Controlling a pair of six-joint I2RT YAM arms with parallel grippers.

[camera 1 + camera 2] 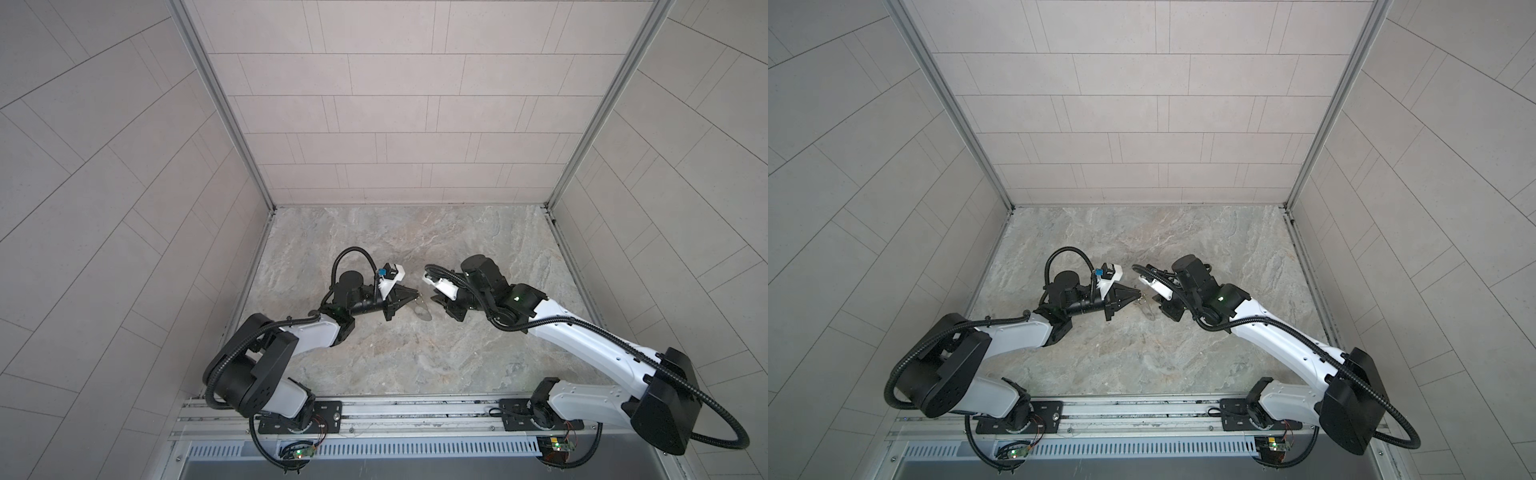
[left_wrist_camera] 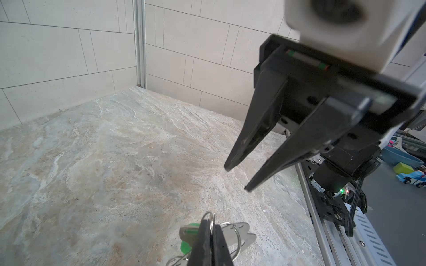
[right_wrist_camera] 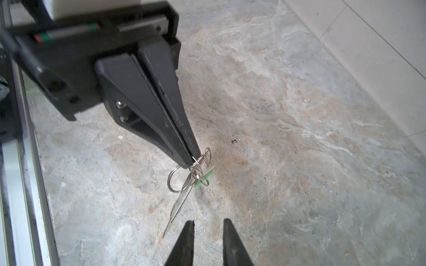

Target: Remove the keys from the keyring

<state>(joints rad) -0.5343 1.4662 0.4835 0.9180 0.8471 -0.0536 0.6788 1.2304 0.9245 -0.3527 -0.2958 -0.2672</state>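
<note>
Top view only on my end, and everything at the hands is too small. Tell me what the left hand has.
Observer: The right wrist view shows the left hand shut on the keyring, pinching its wire loops.
Operator: Report the keys.
Observer: The keys, green-headed, hang on those loops, not yet off.
Operator: Now the right hand.
Observer: The right hand is open and empty, not touching the keyring.
</note>
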